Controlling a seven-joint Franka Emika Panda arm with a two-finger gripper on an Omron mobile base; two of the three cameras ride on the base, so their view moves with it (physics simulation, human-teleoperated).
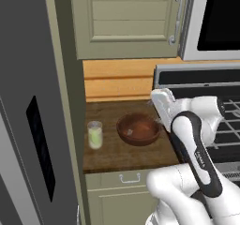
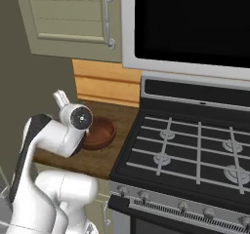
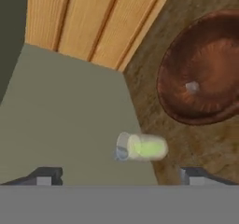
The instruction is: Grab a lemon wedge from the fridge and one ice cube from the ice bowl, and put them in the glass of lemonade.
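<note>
The glass of lemonade [image 1: 95, 135] stands at the left end of the wooden counter, close to the fridge [image 1: 28, 125]. In the hand view the glass [image 3: 140, 147] is filled light green, and I cannot tell a lemon wedge apart from that filling. The dark reddish-brown ice bowl [image 1: 138, 129] sits just right of it and holds a small pale ice cube [image 3: 191, 86]. My gripper [image 3: 120, 176] hangs above the counter, open, its fingertips [image 3: 44, 175] wide apart and nothing between them. It looks down at the glass, with the bowl [image 3: 205, 73] off to one side.
A stove [image 2: 195, 150] with light grey grates borders the counter on the right, below a microwave [image 2: 190, 23]. Pale green cabinets [image 1: 126, 18] hang above the counter. A wooden backsplash [image 1: 117, 81] closes off the back. My arm hides part of the bowl [image 2: 100, 130] in the right base view.
</note>
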